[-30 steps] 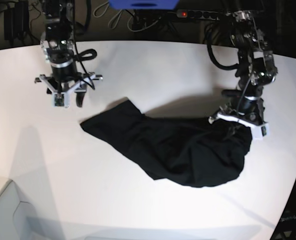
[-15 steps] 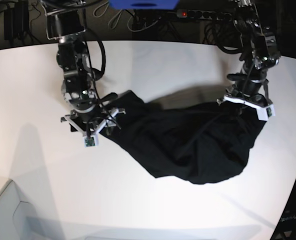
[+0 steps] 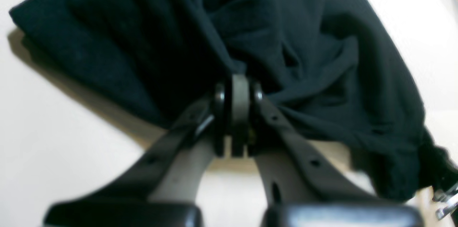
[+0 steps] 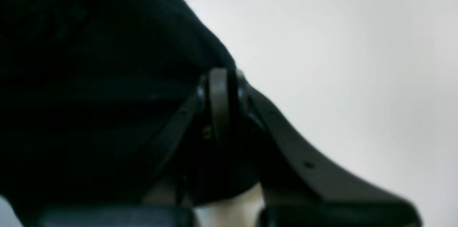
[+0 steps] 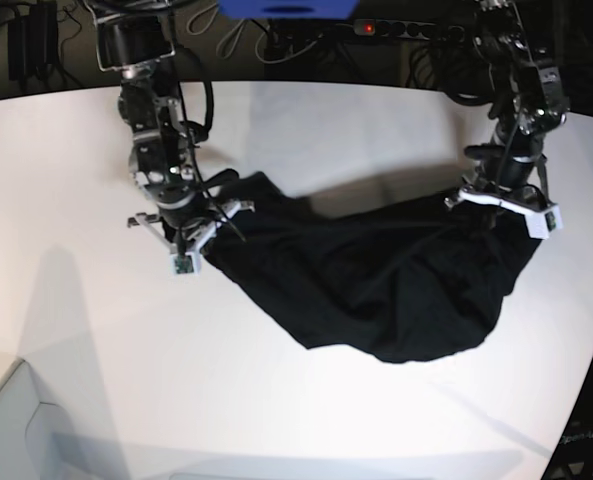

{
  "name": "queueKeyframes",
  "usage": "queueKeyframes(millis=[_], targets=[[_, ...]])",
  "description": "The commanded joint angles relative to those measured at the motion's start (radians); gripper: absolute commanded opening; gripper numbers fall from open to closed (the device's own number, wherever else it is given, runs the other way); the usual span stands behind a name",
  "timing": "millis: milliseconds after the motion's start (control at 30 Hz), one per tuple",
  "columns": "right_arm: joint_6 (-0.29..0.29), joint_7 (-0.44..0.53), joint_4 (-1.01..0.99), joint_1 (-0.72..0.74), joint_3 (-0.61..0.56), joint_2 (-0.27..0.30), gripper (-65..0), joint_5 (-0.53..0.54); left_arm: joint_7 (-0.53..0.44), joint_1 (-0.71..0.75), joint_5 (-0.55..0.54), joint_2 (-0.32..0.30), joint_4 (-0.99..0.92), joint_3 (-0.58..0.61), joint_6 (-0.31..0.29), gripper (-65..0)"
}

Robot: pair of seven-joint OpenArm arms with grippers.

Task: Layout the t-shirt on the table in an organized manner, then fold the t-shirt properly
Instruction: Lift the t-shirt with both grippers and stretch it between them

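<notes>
The black t-shirt (image 5: pixel 376 290) hangs bunched between my two grippers over the white table (image 5: pixel 76 330), its middle sagging onto the surface. On the base view's left, my right gripper (image 5: pixel 191 238) is shut on the shirt's left end; the right wrist view shows the fingertips (image 4: pixel 219 76) pressed together with dark t-shirt cloth (image 4: pixel 89 76) around them. On the base view's right, my left gripper (image 5: pixel 501 212) holds the shirt's right end raised; the left wrist view shows its gripper (image 3: pixel 238 83) pinching a gathered fold of the t-shirt (image 3: pixel 304 23). No print or label shows.
A white bin (image 5: pixel 6 430) stands at the front left corner. Cables and a power strip (image 5: pixel 396 30) lie behind the table's far edge. The table's curved edge (image 5: pixel 588 380) runs down the right side, close to the shirt's right end.
My right gripper came down from the far left onto the shirt's left end and shut on it. My left gripper moved the raised right end back, stretching the shirt.
</notes>
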Motion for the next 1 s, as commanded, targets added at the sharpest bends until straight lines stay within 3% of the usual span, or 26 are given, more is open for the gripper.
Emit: queueKeyframes(millis=[0, 167, 400, 500, 733, 833, 967], targets=[[0.001, -0.030, 0.040, -0.032, 0.005, 0.030, -64.4, -0.007, -0.034, -0.016, -0.005, -0.009, 0.042, -0.024, -0.003, -64.8], [0.001, -0.036, 0.279, -0.092, 0.062, 0.062, -65.0, -0.008, -0.034, -0.091, -0.006, -0.012, 0.088, -0.042, -0.003, -64.8], [0.001, -0.037, 0.503, -0.073, 0.248, 0.042, -65.0, -0.008, -0.025, -0.303, -0.006, -0.011, 0.092, -0.039, 0.001, -64.7], [0.001, -0.048, 0.518, -0.026, 0.295, 0.042, -65.0, -0.008, -0.023, -0.405, -0.003, -0.005, 0.068, -0.034, 0.003, -64.6], [0.001, -0.178, 0.514, 0.180, 0.358, 0.044, -65.0, -0.008, -0.022, -0.631, 0.004, -0.008, -0.107, 0.024, 0.004, -64.5], [0.001, -0.237, 0.514, 0.240, 0.361, 0.047, -65.0, -0.008, -0.022, -0.665, 0.004, -0.008, -0.178, 0.042, 0.004, -64.5], [0.001, -0.240, 0.511, 0.218, 0.361, 0.044, -65.0, -0.008, -0.022, -0.660, -0.005, -0.011, -0.294, 0.076, -0.002, -64.4]])
